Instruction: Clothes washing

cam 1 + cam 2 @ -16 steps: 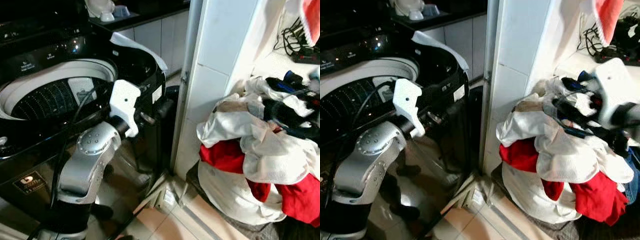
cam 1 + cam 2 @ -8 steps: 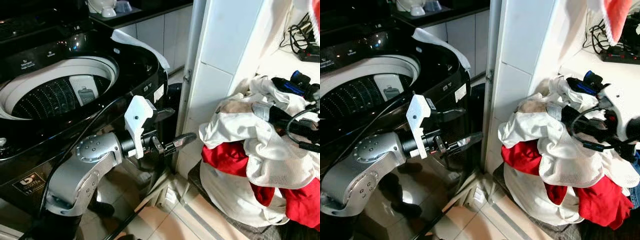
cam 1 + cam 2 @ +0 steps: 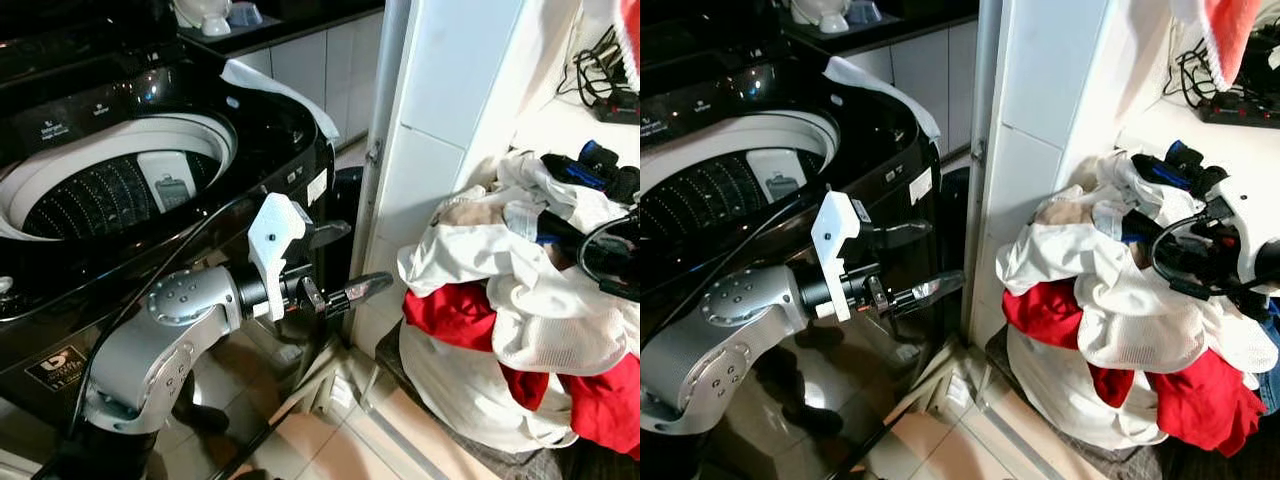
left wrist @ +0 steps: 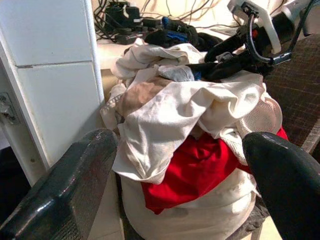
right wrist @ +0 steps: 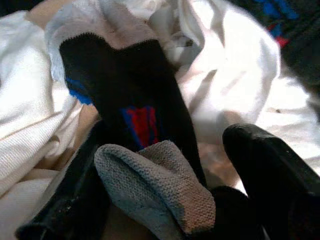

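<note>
The laundry heap [image 3: 500,330] is being kept loose on a dark grey cloth-covered surface beside the white tiled pillar [image 3: 440,130], well apart from the open top-loading washing machine [image 3: 120,190]. The heap is judged soft, light and limp, so single pieces are likely to be dragged out tangled with their neighbours; hold is best taken on a bunched fold at the top, not on a flat stretch. White and cream garments are seen draped over red cloth, with a black sock [image 5: 135,110] marked in red and blue lying uppermost. The right gripper [image 5: 200,170] is being held with its fingers spread about that sock, though whether anything is pinched yet cannot quite be told. The left gripper [image 3: 345,265] is being held apart and empty beside the machine.
</note>
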Motion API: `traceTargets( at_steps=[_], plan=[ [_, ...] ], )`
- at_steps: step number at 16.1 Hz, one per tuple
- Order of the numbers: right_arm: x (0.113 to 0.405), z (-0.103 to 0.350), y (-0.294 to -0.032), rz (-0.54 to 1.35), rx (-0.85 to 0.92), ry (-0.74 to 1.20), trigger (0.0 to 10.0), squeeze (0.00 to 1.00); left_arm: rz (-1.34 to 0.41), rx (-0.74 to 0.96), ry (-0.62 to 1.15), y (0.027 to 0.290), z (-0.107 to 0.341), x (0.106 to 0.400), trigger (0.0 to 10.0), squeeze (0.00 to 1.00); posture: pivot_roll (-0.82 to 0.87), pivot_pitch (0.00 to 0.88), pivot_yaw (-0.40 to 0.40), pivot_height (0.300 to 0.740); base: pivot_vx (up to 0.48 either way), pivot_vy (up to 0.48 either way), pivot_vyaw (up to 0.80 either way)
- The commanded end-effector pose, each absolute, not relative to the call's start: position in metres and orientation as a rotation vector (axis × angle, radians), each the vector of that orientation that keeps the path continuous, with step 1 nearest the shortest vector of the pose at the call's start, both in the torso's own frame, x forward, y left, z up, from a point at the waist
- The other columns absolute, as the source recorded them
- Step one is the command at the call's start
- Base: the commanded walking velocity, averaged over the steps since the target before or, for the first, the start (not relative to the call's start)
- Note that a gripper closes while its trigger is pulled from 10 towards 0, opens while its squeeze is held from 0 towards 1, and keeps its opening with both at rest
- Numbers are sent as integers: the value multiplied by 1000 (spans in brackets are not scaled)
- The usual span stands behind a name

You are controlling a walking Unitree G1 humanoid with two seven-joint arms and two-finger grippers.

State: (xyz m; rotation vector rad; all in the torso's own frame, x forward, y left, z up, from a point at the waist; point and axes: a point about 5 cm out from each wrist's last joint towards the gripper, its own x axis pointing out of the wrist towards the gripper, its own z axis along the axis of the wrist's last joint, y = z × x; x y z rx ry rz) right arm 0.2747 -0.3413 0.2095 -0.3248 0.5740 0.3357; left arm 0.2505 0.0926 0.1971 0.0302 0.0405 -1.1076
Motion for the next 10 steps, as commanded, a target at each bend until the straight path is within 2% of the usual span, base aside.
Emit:
traceTargets(
  at_steps=[1, 10],
  plan=[
    [274, 211, -344, 339, -344, 599, 0, 0, -1138, 36, 47, 91, 198, 246, 10000, 0, 1, 0, 17, 740, 0, 0, 0],
    [274, 220, -349, 344, -341, 570, 0, 0, -1140, 48, 42, 91, 198, 246, 10000, 0, -6, 0, 25, 740, 0, 0, 0]
  ],
)
